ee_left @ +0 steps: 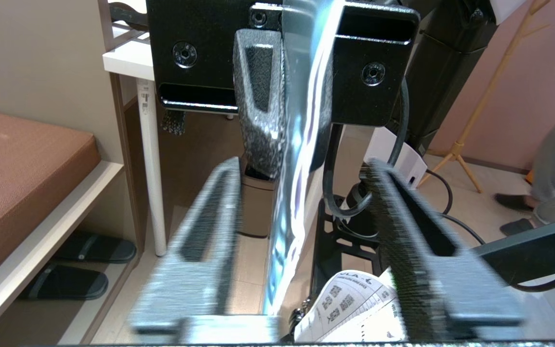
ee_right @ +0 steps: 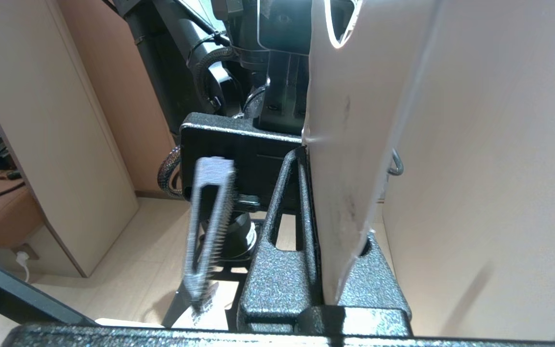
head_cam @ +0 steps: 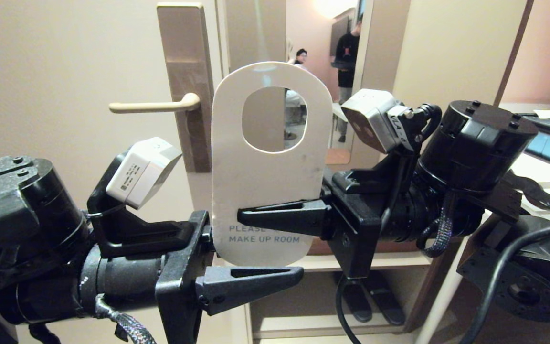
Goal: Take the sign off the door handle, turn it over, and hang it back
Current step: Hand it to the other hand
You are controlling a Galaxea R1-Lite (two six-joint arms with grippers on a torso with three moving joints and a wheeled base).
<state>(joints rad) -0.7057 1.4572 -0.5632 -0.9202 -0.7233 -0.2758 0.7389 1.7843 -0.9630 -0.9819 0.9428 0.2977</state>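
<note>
Head view: sign [head_cam: 270, 191] off the door handle [head_cam: 153, 106], upright in mid-air in front of the door edge, white "make up room" face toward the camera, oval hole uppermost. Right gripper [head_cam: 280, 217] clamped on the sign's lower part from the right side, one finger across the printed face just above the text. Left gripper [head_cam: 248, 258] at the sign's lower edge from the left, jaws partly apart, straddling the card without pinching it; blurred fingers [ee_left: 200, 250] on either side of the thin edge in the left wrist view. Right wrist view: card [ee_right: 350, 144] pressed between the two fingers, held fast.

Progress, judged from this: removal done; turn-over in hand, seemingly a hand-to-hand transfer at its midpoint. Left to do: secure the second grip, release the first, bring the blue-grey face round, thread the hole back over the lever.

No table here; nothing carries the sign but the gripper. Cream door and tall brown plate [head_cam: 184, 81] behind, lever pointing toward the left. Low shelf [head_cam: 351, 262] beyond the door edge with dark slippers [head_cam: 370, 301] beneath; a brown cushioned bench in the left wrist view. Two people [head_cam: 346, 52] farther back in the room beyond the doorway.
</note>
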